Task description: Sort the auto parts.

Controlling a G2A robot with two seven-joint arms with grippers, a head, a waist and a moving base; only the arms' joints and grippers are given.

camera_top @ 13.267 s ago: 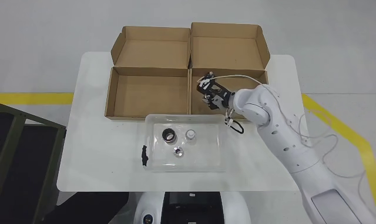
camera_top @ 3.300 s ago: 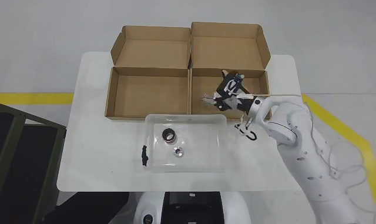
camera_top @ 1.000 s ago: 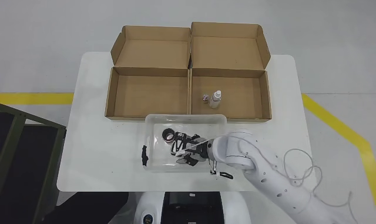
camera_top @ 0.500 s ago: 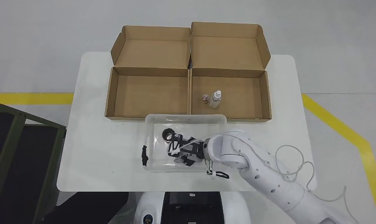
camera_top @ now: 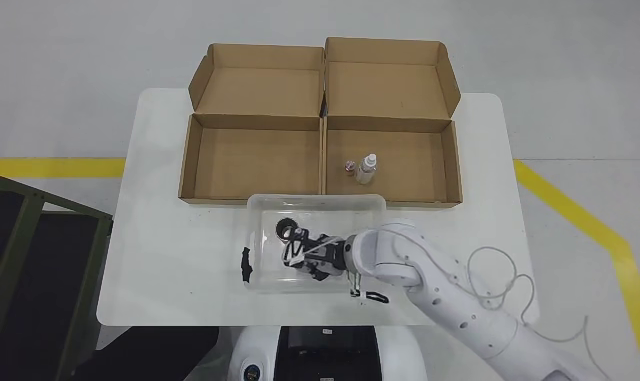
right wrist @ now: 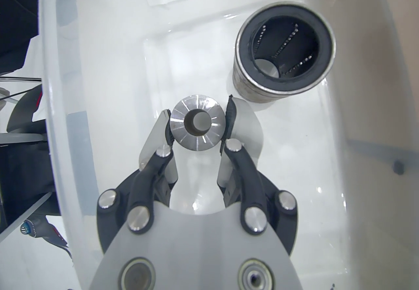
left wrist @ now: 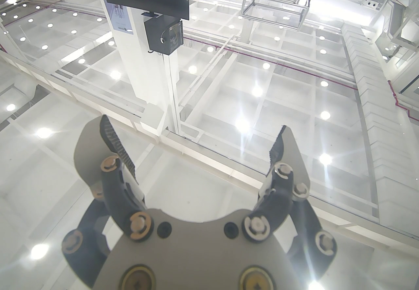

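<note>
Bin floor [right wrist: 288, 157]: claw [right wrist: 198, 111] tight around bushing [right wrist: 183, 129]

bushing [right wrist: 197, 122]: shiny machined metal | bearing [right wrist: 284, 52]: dull metal, black rim | bin [right wrist: 62, 107]: clear glossy plastic

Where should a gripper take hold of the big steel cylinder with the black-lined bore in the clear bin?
Clamp the big steel cylinder by its outer wall, across its width, coming straight down from above: it stands on end, open bore up.
</note>
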